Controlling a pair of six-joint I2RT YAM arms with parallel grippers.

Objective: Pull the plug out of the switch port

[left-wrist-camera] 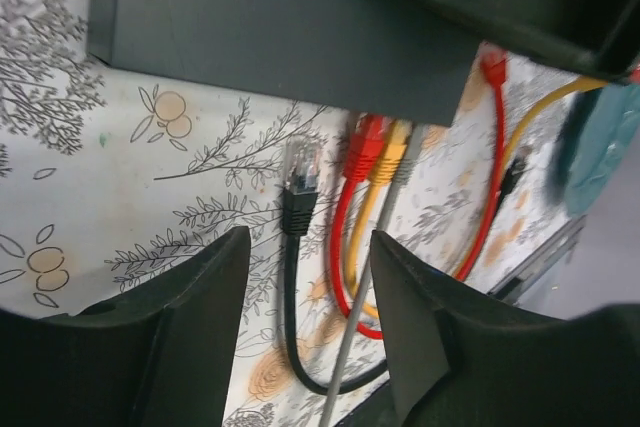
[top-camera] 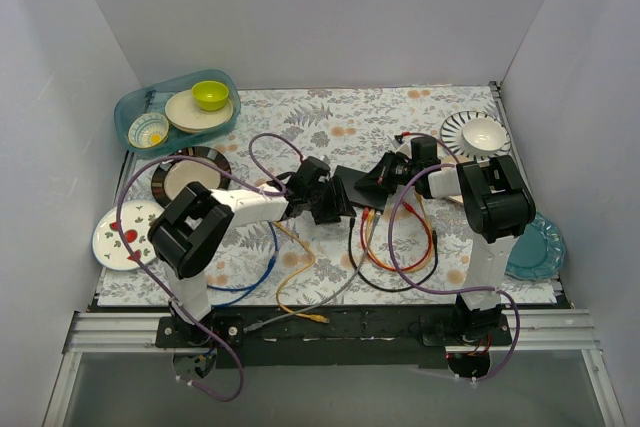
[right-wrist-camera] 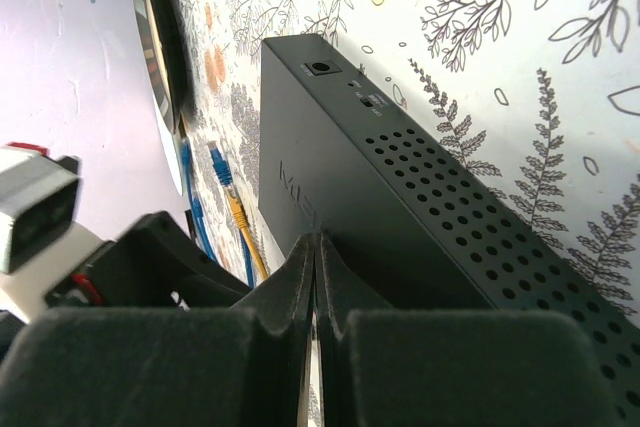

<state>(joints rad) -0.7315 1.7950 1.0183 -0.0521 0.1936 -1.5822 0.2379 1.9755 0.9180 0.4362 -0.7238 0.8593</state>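
The black switch (top-camera: 353,185) lies mid-table and fills the top of the left wrist view (left-wrist-camera: 290,17). A red plug (left-wrist-camera: 365,144), a yellow plug (left-wrist-camera: 393,154) and a grey plug (left-wrist-camera: 417,139) sit in its ports. A black plug (left-wrist-camera: 299,187) lies loose on the cloth just clear of the switch's edge. My left gripper (left-wrist-camera: 305,292) is open and empty, with the black cable (left-wrist-camera: 292,317) running between its fingers. My right gripper (right-wrist-camera: 318,247) is shut, its fingertips pressed on the switch's top (right-wrist-camera: 400,197); in the top view it (top-camera: 385,179) is at the switch's right end.
Loose cable loops (top-camera: 400,252) lie in front of the switch, with blue (top-camera: 250,272) and yellow (top-camera: 300,287) cables to the left. A teal bin (top-camera: 135,107) with bowls stands back left. Plates lie at left (top-camera: 125,232), back right (top-camera: 460,127) and right (top-camera: 540,247).
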